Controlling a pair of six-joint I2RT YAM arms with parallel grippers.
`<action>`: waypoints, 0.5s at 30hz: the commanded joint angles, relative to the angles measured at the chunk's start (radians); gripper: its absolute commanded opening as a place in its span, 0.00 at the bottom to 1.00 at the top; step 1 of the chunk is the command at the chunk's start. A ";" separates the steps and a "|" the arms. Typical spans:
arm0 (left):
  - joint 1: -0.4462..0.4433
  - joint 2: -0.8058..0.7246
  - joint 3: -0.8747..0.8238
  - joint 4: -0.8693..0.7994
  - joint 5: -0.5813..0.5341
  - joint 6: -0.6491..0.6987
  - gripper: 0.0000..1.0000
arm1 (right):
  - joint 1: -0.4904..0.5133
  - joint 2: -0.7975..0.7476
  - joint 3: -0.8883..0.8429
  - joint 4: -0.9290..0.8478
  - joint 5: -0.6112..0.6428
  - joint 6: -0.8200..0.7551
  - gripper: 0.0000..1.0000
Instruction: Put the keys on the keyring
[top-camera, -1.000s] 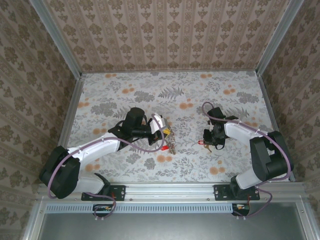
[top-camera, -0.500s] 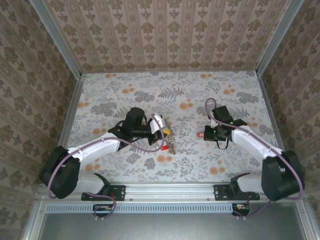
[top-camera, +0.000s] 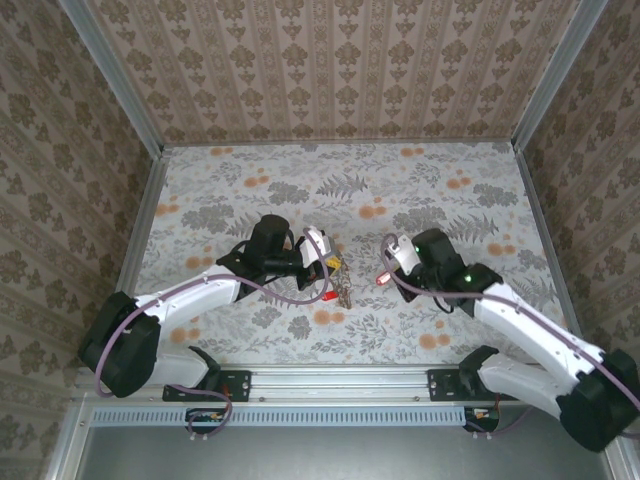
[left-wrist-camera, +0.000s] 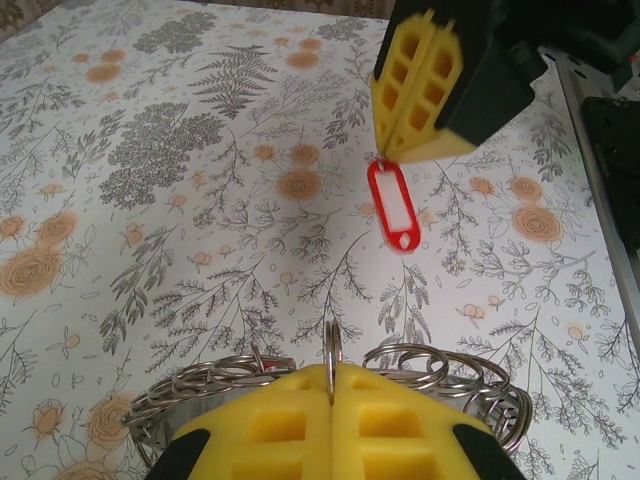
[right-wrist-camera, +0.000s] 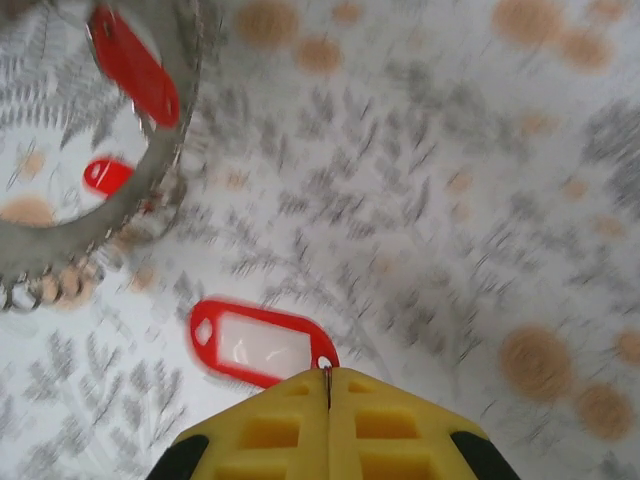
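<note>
My left gripper (top-camera: 330, 265) is shut on one small split ring of the keyring (top-camera: 344, 286) and holds it well above the table. In the left wrist view its yellow fingertips (left-wrist-camera: 400, 420) pinch that upright ring, and the keyring (left-wrist-camera: 200, 385) fans out to both sides. My right gripper (top-camera: 388, 266) is shut on the small ring of a red tag (top-camera: 381, 279) that hangs below it, a short way right of the keyring. In the right wrist view the red tag (right-wrist-camera: 260, 343) sticks out from my shut gripper (right-wrist-camera: 328, 378). The keyring (right-wrist-camera: 150, 190) is blurred at the upper left.
Two more red tags (right-wrist-camera: 133, 65) (right-wrist-camera: 107, 175) show at the keyring, and one (top-camera: 326, 296) lies by its near side. The floral table (top-camera: 430, 190) is walled by patterned panels, with metal rails (top-camera: 140, 230) along its sides.
My right arm has lifted the red tag and moved it a little left toward the keyring. The left arm and the keyring have stayed where they were.
</note>
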 joint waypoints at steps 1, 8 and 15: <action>-0.007 0.001 0.047 0.014 0.020 -0.003 0.00 | -0.089 0.135 0.137 -0.177 -0.138 0.124 0.00; -0.011 -0.010 0.049 -0.002 0.017 0.003 0.00 | -0.119 0.198 0.153 -0.092 -0.387 0.169 0.00; -0.010 -0.011 0.046 -0.001 0.012 0.005 0.00 | -0.148 0.419 0.268 -0.306 -0.181 0.211 0.00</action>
